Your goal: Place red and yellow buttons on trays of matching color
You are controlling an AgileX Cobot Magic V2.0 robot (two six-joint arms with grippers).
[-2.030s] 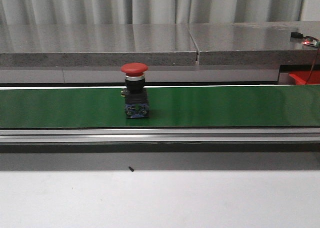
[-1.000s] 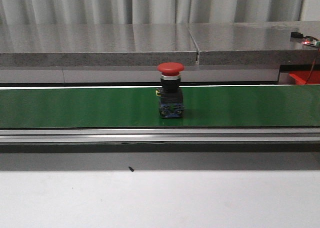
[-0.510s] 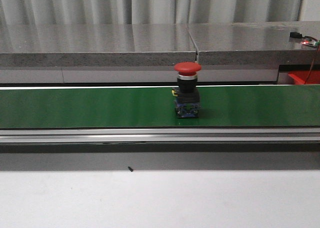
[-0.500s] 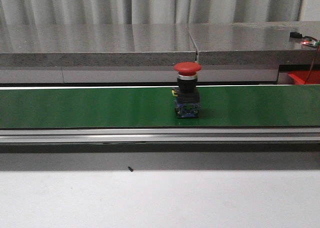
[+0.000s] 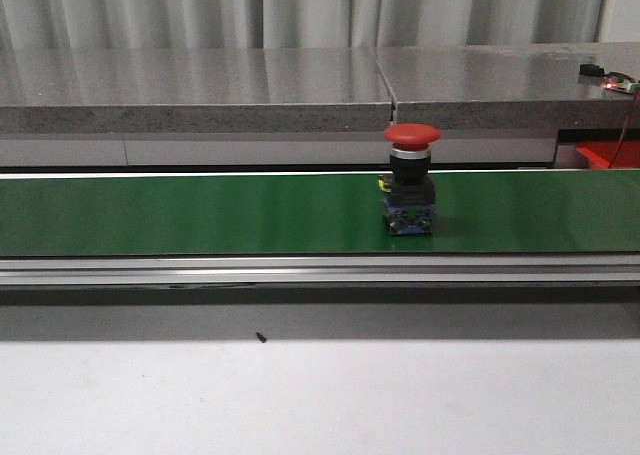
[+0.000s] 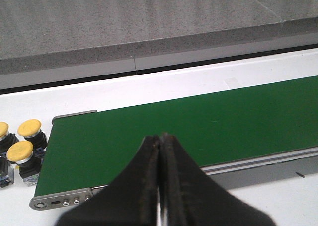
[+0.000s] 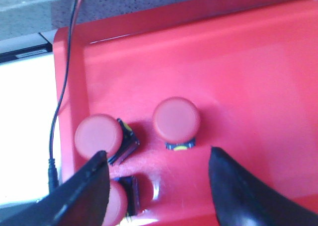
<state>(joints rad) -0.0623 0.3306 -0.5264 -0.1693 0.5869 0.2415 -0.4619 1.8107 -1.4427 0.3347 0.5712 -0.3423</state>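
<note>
Carried along by the green conveyor belt (image 5: 200,213), the red button (image 5: 410,192) on it now stands further toward 3 o'clock than two seconds ago, upright, past the middle of the front view and nearer the red tray (image 5: 605,155) whose corner shows at the far 3 o'clock edge. No arm reaches for it yet. The right end effector (image 7: 156,186) hangs over the red tray (image 7: 258,62) with its jaws spread and empty; three red buttons (image 7: 176,119) already sit in the tray below it, so part of the red sorting looks done. The left end effector (image 6: 160,186) has its jaws pressed together, holding nothing, above the belt's end; three yellow buttons (image 6: 30,129) stand beside that end, no yellow tray in view. Left to do, by my judgement: the button riding the belt, and any further ones
</note>
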